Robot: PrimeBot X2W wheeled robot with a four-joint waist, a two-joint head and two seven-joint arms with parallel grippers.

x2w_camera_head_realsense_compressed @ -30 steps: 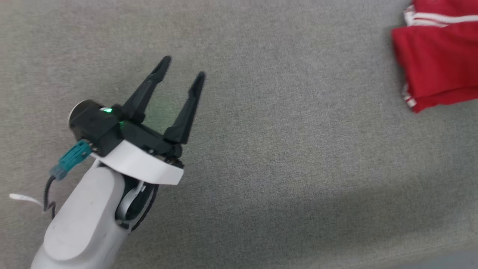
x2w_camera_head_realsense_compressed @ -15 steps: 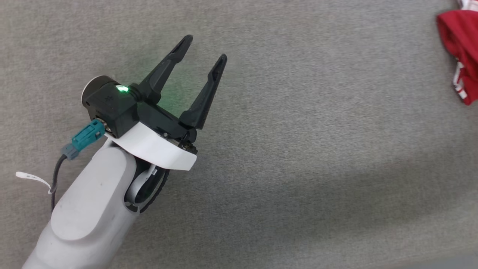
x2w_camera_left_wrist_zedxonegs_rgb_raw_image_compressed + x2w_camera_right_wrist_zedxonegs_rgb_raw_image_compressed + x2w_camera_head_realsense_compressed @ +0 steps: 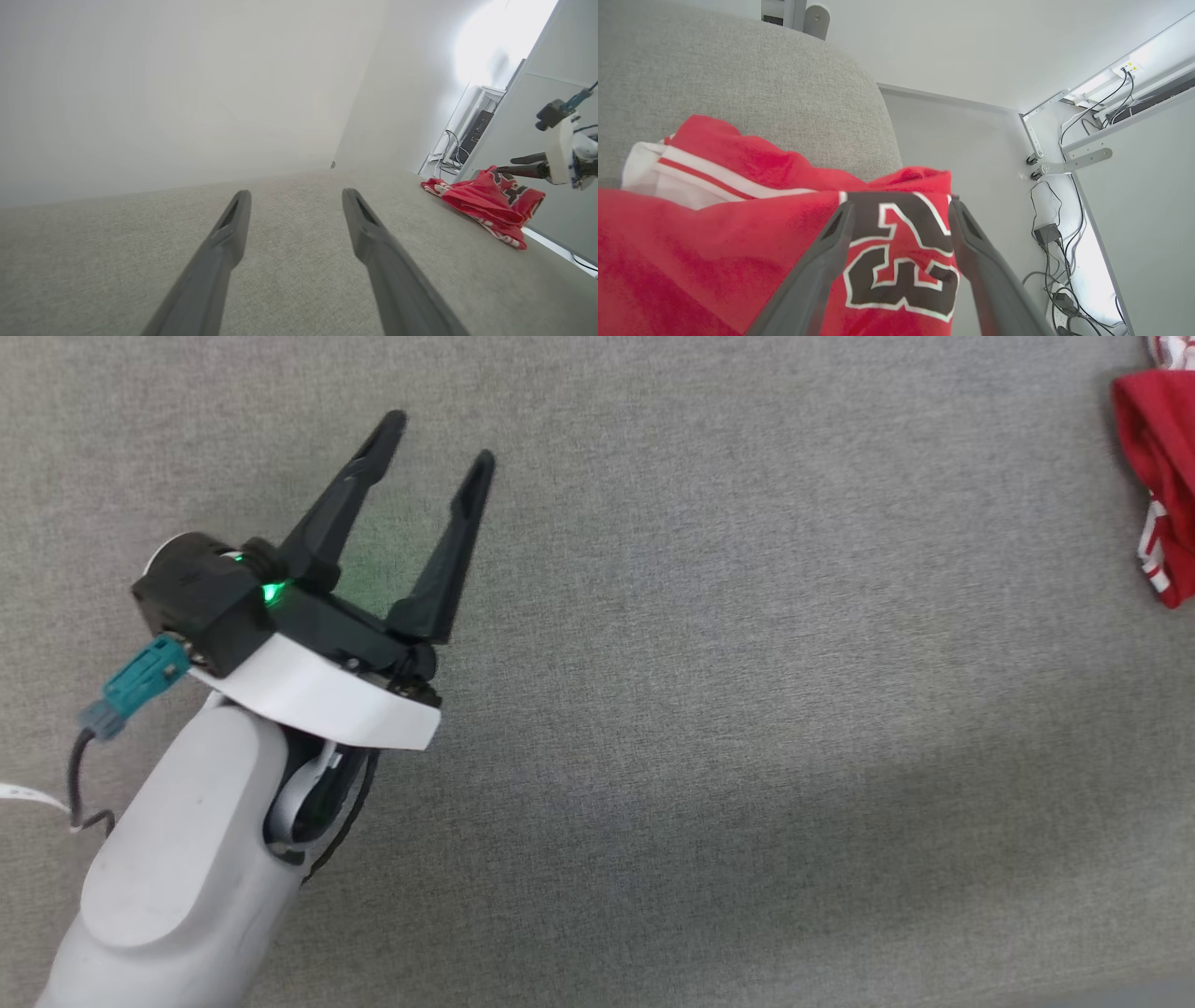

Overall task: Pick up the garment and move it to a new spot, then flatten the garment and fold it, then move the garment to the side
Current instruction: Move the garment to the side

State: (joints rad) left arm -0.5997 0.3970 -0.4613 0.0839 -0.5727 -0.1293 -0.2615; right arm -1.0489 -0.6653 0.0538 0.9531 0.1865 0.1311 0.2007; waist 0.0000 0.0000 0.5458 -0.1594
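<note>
Clearance mattered: my right gripper [image 3: 901,203], fingers spread over the red soft jersey garment [image 3: 714,242], should, I judged, lift straight without snagging.

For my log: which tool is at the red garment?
The right tool, fingers spread over the garment's number print; the left tool hovers above bare grey surface.

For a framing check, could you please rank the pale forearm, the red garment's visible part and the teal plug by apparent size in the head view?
1. Pale forearm, helped by nearness to the camera.
2. Red garment, cropped at the right edge.
3. Teal plug, clearly smallest.
</note>
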